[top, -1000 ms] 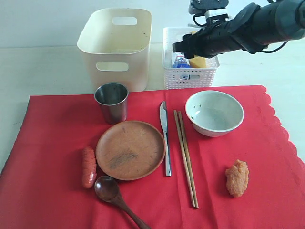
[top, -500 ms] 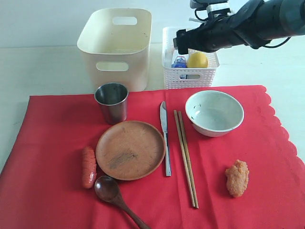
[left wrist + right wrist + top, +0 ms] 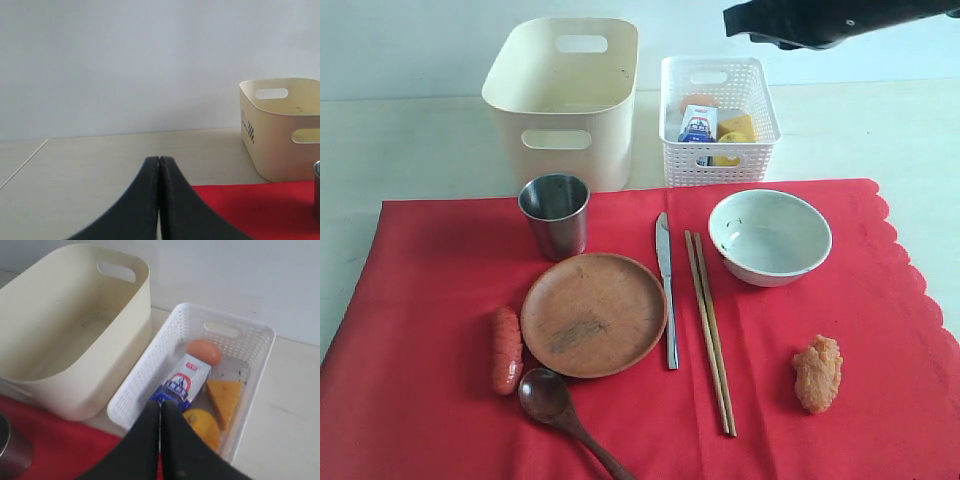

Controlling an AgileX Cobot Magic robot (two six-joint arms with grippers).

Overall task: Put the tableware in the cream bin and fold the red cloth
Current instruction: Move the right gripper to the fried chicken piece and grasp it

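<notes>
The red cloth lies flat under a steel cup, brown wooden plate, white bowl, metal knife, chopsticks and dark wooden spoon. Behind the cloth stands the empty cream bin. High above the white basket my right gripper is shut with nothing in it; only its dark arm shows in the exterior view. My left gripper is shut and empty, high over the table left of the cloth.
A white lattice basket beside the bin holds a milk carton, egg, cheese and lemon. A sausage lies left of the plate and an orange food lump at the cloth's right.
My right arm has lifted up and away from the basket, leaving the lemon inside, and its gripper has gone from open to shut. The left gripper has stayed shut.
</notes>
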